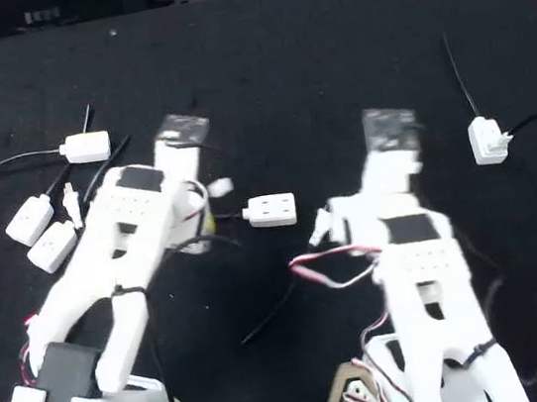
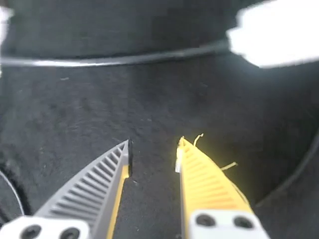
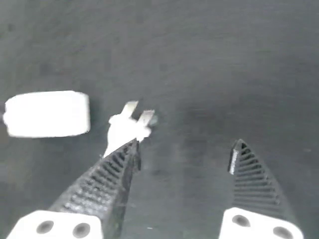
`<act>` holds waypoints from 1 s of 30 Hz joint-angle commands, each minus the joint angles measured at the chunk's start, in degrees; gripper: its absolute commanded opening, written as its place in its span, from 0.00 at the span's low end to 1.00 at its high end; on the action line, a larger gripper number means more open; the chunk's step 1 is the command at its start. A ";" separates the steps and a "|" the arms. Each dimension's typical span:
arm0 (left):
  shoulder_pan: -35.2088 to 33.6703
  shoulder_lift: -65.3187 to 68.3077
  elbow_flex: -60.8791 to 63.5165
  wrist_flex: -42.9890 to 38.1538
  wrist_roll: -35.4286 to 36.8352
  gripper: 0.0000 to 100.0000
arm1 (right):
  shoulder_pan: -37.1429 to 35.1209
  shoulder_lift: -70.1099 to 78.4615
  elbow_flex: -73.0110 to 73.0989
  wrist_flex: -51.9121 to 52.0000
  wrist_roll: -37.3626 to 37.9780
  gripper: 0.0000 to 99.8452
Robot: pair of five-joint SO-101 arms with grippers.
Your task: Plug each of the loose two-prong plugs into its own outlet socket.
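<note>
Black table [image 1: 328, 53], two arms on it: left arm [image 1: 116, 252] in the left half of the high view, right arm [image 1: 416, 250] right of centre. Count of white blocks, read as the outlets: five. Three sit in the upper-left cluster [image 1: 53, 246], one at centre [image 1: 270, 211], one at the right edge [image 1: 487, 140] with a cable. Small loose plugs: two made out, one in the left cluster [image 1: 71, 204] and one just up-left of the centre block [image 1: 219, 186]; any more are too small to tell. Right gripper [image 3: 187, 147]: jaws wide apart, holding nothing. A two-prong plug [image 3: 130, 124] lies at the tip of one finger, just beside a white block [image 3: 47, 113]. Left gripper [image 2: 152, 147]: jaws apart, empty over bare cloth, with a black cable [image 2: 114, 59] beyond. Judged step: pre-grasp on that plug. Next move calls for centring the jaws over the plug body, closing, then aligning its prongs with the block's slots.
</note>
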 commanded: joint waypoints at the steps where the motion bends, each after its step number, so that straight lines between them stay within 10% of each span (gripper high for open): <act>1: -2.68 -1.76 5.14 -10.11 11.16 0.16 | -7.03 -1.71 -0.75 -1.49 -3.78 0.27; 8: -2.33 -2.20 15.52 -24.35 17.23 0.16 | -10.55 -1.71 -0.22 -1.67 -12.48 0.27; 30: -2.59 -1.76 16.48 -24.62 17.23 0.16 | -9.05 18.86 -0.22 -19.60 -13.01 0.27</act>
